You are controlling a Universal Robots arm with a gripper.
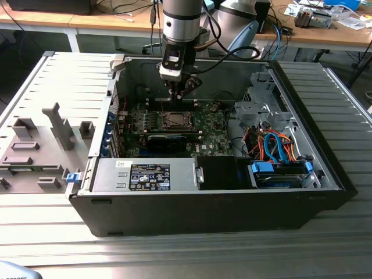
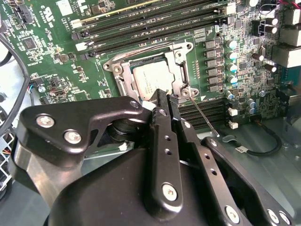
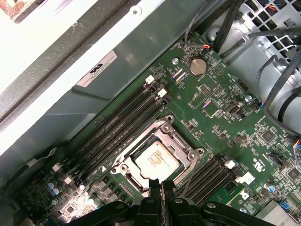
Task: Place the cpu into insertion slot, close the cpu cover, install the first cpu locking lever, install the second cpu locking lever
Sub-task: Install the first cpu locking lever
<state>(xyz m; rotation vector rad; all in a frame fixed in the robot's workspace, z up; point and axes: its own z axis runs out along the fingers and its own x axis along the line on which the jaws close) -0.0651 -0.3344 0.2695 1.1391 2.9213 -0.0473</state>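
Inside the open computer case, the cpu lies flat in the insertion slot on the green motherboard, its silvery top showing. The silver cpu cover lies down around it, framing the chip through its square window. My gripper hangs just above the socket's edge, its black fingers nearly shut with a small gap between them. A thin metal locking lever sticks out from the socket's corner right beside the fingertips.
Long black memory slots flank the socket. A silver power supply fills the case's front, and a drive bay with orange and blue cables sits at the exterior view's right. Grey fixtures stand outside on the left.
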